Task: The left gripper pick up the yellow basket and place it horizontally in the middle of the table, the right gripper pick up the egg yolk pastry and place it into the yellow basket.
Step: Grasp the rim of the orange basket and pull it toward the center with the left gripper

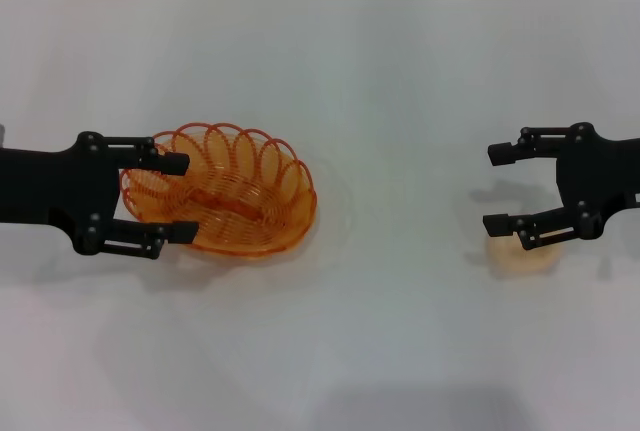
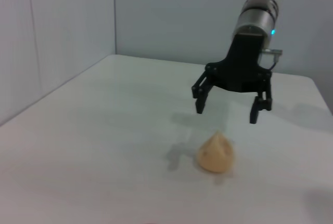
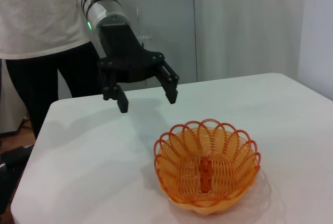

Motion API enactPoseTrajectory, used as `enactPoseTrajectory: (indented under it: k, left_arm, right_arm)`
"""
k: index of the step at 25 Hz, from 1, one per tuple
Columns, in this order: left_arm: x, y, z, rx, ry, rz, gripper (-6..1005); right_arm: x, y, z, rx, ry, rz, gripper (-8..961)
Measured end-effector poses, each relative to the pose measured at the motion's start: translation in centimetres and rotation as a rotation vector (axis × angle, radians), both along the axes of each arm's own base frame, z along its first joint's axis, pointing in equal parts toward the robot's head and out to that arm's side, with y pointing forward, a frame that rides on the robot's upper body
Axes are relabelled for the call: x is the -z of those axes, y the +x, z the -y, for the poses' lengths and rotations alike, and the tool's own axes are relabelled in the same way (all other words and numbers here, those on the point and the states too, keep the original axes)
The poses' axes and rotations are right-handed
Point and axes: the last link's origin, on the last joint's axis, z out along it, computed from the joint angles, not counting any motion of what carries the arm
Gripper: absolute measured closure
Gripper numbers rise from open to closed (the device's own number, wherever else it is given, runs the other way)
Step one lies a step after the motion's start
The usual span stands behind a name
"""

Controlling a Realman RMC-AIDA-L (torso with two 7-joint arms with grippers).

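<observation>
Both grippers are wide open and hold nothing. Left gripper [image 1: 182,198] hovers above the yellow basket's [image 1: 240,191] near end on the table [image 1: 400,81]; right gripper [image 1: 500,187] hangs just over the egg yolk pastry [image 2: 215,153]. No writing is legible.

This looks like a robotics test room or lab rather than a home or shop. A plain white bench [image 1: 380,71] fills the head view, bare but for a few props. Behind it, the wrist views show pale panelled walls [image 2: 57,31] and a tall light cabinet or partition [image 3: 171,26]. A person in a white top and dark trousers [image 3: 36,37] stands at the bench's far end, close beside the working robot arm [image 3: 104,13]
</observation>
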Motion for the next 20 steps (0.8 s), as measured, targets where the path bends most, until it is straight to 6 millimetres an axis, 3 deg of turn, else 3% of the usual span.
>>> enactPoseTrajectory:
  k: [20]
  left_arm:
    - [0.07, 0.21, -0.31, -0.025, -0.011, -0.005, 233]
  right_arm:
    - [0.56, -0.07, 0.08, 0.000, -0.008, 0.003, 96]
